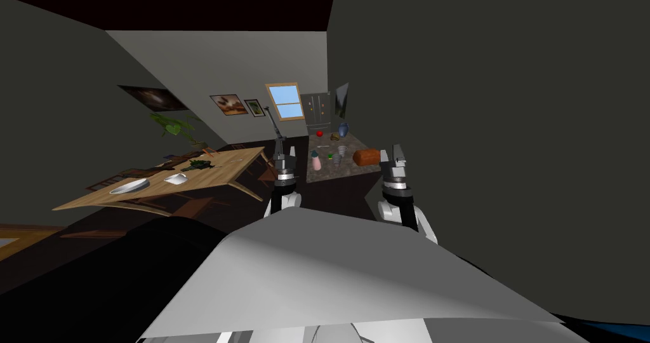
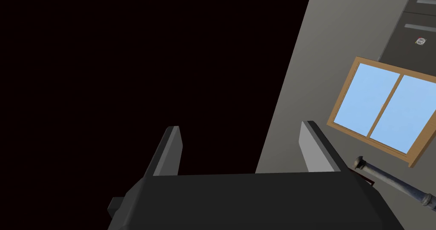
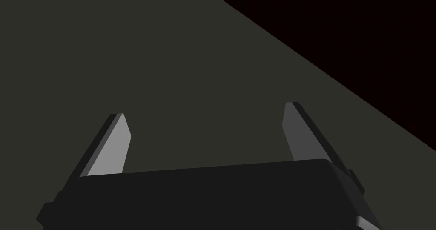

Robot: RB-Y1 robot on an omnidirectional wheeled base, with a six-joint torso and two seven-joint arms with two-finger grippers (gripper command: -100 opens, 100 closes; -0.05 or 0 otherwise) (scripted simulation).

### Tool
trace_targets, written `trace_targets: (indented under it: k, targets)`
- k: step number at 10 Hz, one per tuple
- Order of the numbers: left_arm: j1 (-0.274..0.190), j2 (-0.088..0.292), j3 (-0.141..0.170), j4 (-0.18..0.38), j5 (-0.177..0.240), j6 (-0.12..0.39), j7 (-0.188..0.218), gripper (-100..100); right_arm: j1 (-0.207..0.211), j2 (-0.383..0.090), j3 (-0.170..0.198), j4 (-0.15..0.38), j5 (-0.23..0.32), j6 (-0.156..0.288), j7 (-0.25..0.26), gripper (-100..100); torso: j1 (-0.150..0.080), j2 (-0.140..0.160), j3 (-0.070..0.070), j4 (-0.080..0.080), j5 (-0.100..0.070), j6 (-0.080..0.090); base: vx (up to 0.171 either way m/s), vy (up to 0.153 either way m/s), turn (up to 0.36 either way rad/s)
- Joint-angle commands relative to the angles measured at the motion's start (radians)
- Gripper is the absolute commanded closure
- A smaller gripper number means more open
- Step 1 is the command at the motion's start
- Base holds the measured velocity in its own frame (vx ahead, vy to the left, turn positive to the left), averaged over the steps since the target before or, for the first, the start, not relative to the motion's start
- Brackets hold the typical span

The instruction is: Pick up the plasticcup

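Observation:
Far ahead, a speckled counter top [image 1: 324,171] carries two small pale cups, one [image 1: 341,150] behind the other [image 1: 338,159]; I cannot tell which is the plastic one. Both arms are raised in front of my chest, well short of the counter. My left gripper [image 1: 285,150] [image 2: 240,142] is open with nothing between its fingers. My right gripper [image 1: 391,155] [image 3: 206,133] is also open and empty, and it faces a flat dark grey wall.
The counter also holds a pink bottle [image 1: 316,161], a brown loaf [image 1: 366,157], a red apple [image 1: 319,133] and a blue vase [image 1: 343,129]. A wooden table [image 1: 209,175] with dishes stands to the left. A dark wall [image 1: 508,136] rises close on the right. A grey fridge [image 1: 315,110] is at the back.

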Motion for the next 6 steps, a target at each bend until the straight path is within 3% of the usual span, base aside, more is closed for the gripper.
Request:
trace_targets:
  k: [1,2,3,4,5,6]
  targets:
    - [0.0,0.0,0.0,0.0,0.0,0.0,0.0,0,-0.014,-0.008,0.002,0.011,0.042,-0.015,0.011,-100,0.0,0.0,0.0,0.0,0.0,0.0,-0.01,0.014,-0.003]
    - [0.0,0.0,0.0,0.0,0.0,0.0,0.0,0,-0.054,-0.026,0.005,0.042,0.077,-0.042,0.029,-100,0.0,0.0,0.0,0.0,0.0,0.0,-0.012,0.019,-0.012]
    - [0.0,0.0,0.0,0.0,0.0,0.0,0.0,0,-0.054,-0.026,0.005,0.042,0.102,-0.042,0.029,-100,0.0,0.0,0.0,0.0,0.0,0.0,-0.009,0.016,-0.004]
    - [0.0,0.0,0.0,0.0,0.0,0.0,0.0,0,-0.096,-0.045,0.007,0.074,0.135,-0.07,0.049,-100,0.0,0.0,0.0,0.0,0.0,0.0,-0.013,0.018,-0.013]
    - [0.0,0.0,0.0,0.0,0.0,0.0,0.0,0,-0.096,-0.045,0.007,0.074,0.165,-0.07,0.049,-100,0.0,0.0,0.0,0.0,0.0,0.0,-0.009,0.016,-0.005]
    - [0.0,0.0,0.0,0.0,0.0,0.0,0.0,0,-0.139,-0.064,0.01,0.108,0.197,-0.101,0.069,-100,0.0,0.0,0.0,0.0,0.0,0.0,-0.01,0.022,-0.01]
